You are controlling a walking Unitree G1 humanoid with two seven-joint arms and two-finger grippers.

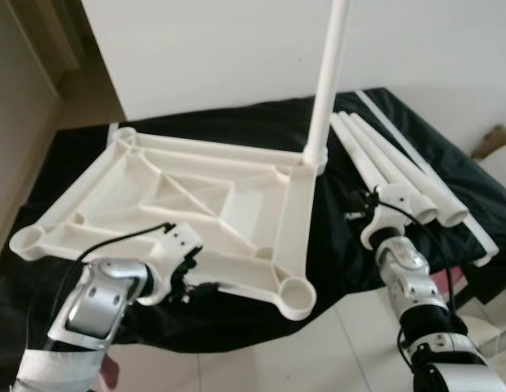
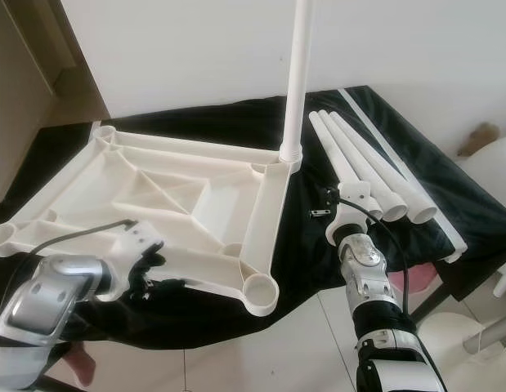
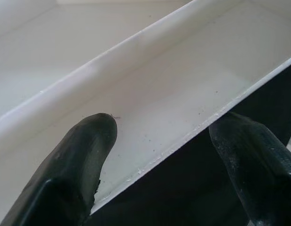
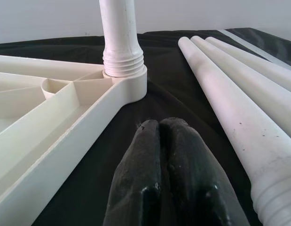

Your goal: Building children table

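Head views, landmark: white plastic tabletop (image 1: 195, 196) lies upside down on a black cloth (image 1: 334, 245), ribbed underside up, one round leg socket at each corner.
Head views, fitted leg: one white leg (image 1: 330, 73) stands upright in the tabletop's far corner socket on the robot's right.
Head views, loose legs: three white legs (image 1: 391, 167) lie side by side on the cloth, just right of the tabletop, threaded ends toward the robot.
Head views, left gripper (image 1: 194, 286): at the tabletop's near edge, approx. midway along it; silver arm reaches in from lower left.
Head views, right gripper (image 2: 333, 204): over the cloth betw. the tabletop's right edge and the loose legs, close by their near ends.
Left wrist view: black fingers (image 3: 79, 160) spread apart, one over the tabletop's inner face, the other below its thin rim (image 3: 183, 146); rim sits in the gap, not clamped.
Right wrist view: fingers (image 4: 150, 165) pressed together w/ nothing betw. them, pointing along the cloth toward the fitted leg's threaded base (image 4: 122, 59); loose legs run alongside.
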